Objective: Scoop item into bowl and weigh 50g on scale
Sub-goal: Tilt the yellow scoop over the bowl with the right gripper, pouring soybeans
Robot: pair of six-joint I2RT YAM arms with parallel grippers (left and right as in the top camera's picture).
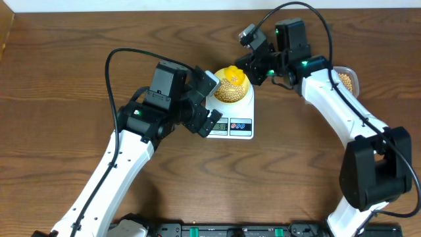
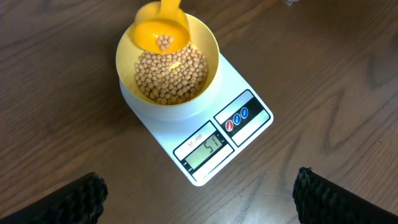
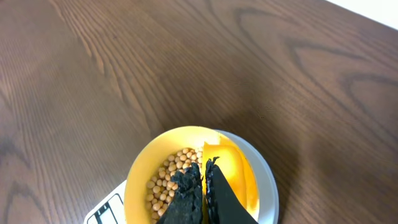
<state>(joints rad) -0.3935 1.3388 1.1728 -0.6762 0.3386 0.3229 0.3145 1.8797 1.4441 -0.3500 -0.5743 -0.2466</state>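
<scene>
R gripper (image 3: pixel 204 171) clamps scoop (image 2: pixel 160 28) over bowl (image 2: pixel 210 50) on scale (image 2: pixel 252 84), prob. fine-tuning beans (image 2: pixel 171 78); L gripper (image 2: pixel 200 196) wide, empty, faces readout (image 2: pixel 205 147): 51.

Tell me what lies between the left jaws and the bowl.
The scale's display end, then bare table, shown in the left wrist view; the bowl sits on the scale.

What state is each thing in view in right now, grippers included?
scale: on, display looks like 51.
bowl: upright on the scale, partly filled.
beans: heaped in the bowl, a few in the scoop.
scoop: held over the bowl.
right gripper: shut on the scoop.
left gripper: open, empty.
tub: holds beans, partly hidden.
</scene>
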